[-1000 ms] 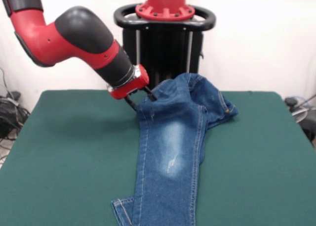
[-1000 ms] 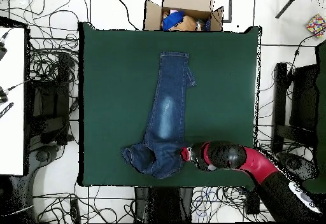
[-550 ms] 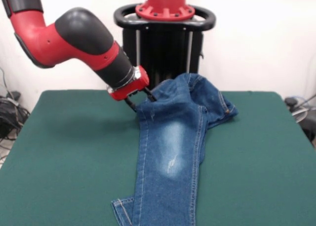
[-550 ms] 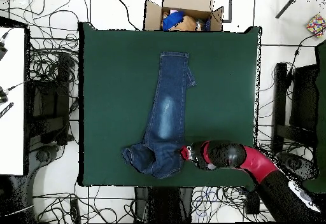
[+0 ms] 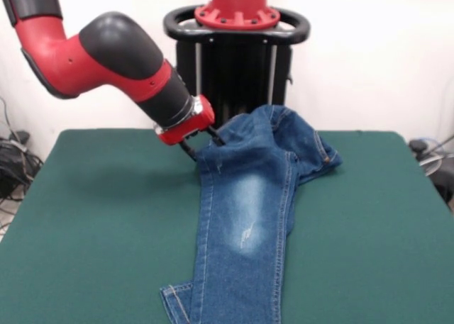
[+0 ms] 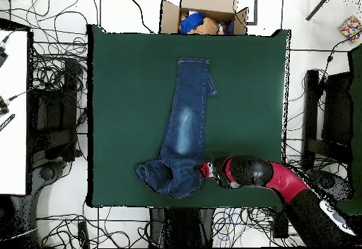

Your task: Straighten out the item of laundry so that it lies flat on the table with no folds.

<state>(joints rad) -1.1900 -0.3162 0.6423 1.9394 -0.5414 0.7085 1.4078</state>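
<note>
The blue jeans (image 5: pixel 245 218) lie lengthwise on the green table (image 5: pixel 92 218). Their legs stretch toward the front edge, one folded over the other, and a hem (image 5: pixel 174 295) peeks out at the bottom left. The waist end (image 5: pixel 291 136) is bunched up in a heap at the far side. My gripper (image 5: pixel 201 142) sits at the left edge of that bunched part, open, with one finger (image 5: pixel 186 148) on either side of the denim edge. From overhead, the jeans (image 6: pixel 185 129) run up the table and the gripper (image 6: pixel 205 170) touches their crumpled lower end (image 6: pixel 166 177).
An open cardboard box (image 6: pixel 205 16) holding items stands beyond the table's top edge in the overhead view. Cables and black stands surround the table on the floor. Green cloth shows on both sides of the jeans.
Nothing notable: the arm shifts by a hair in the overhead view, and the jeans keep the same shape and place.
</note>
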